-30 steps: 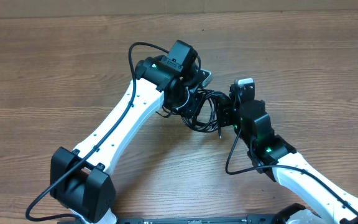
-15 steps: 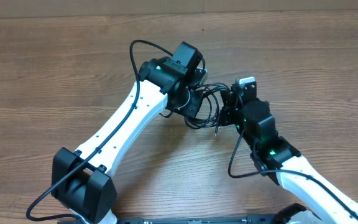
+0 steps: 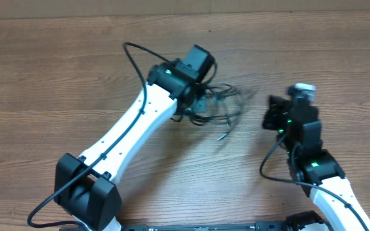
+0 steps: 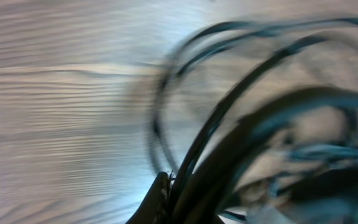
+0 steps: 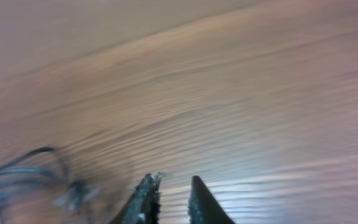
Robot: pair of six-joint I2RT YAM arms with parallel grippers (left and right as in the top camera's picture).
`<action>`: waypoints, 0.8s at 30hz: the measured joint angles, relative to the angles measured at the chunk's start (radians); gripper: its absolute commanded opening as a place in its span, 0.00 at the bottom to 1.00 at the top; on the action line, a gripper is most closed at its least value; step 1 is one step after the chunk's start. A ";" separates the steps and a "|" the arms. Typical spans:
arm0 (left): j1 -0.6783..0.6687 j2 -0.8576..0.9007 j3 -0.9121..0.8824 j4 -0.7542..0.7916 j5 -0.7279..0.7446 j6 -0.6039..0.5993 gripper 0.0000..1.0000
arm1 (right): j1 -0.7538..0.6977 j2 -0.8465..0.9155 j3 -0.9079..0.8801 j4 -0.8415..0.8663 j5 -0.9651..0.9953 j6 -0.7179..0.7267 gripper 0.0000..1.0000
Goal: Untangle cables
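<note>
The cables (image 3: pixel 222 106) are a tangle of thin black cords held above the wooden table, blurred with motion, with one plug end (image 3: pixel 222 136) trailing toward the front. My left gripper (image 3: pixel 201 99) is shut on the bundle's left side. The left wrist view shows blurred black cords (image 4: pixel 241 112) pressed against its finger (image 4: pixel 179 205). My right gripper (image 3: pixel 270 119) is off to the right of the tangle, apart from it. In the right wrist view its fingers (image 5: pixel 171 186) stand slightly apart with nothing between them, and the cables (image 5: pixel 23 177) lie blurred at the far left.
The wooden table (image 3: pixel 76 70) spreads on all sides. The left arm's own thick black wire (image 3: pixel 133 61) loops above its forearm. The right arm's wire (image 3: pixel 265 167) hangs beside its wrist.
My right gripper has let go of the tangle and pulled away to the right. My left gripper has shifted slightly with the bundle, which has spread out.
</note>
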 measured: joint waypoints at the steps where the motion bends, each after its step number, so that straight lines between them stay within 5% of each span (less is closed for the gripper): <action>1: 0.012 0.000 -0.003 0.004 -0.020 -0.014 0.04 | -0.011 -0.003 0.000 -0.020 0.011 0.005 0.28; 11: 0.035 0.000 -0.008 0.078 -0.006 -0.037 0.04 | -0.011 -0.004 0.000 -0.047 -0.166 0.009 0.59; 17: 0.036 0.000 -0.009 0.191 0.142 0.145 0.04 | -0.011 -0.004 0.000 -0.049 -0.312 0.007 0.75; 24: 0.036 0.000 -0.006 0.199 0.272 0.304 0.04 | -0.011 -0.004 0.000 -0.049 -0.458 0.010 0.79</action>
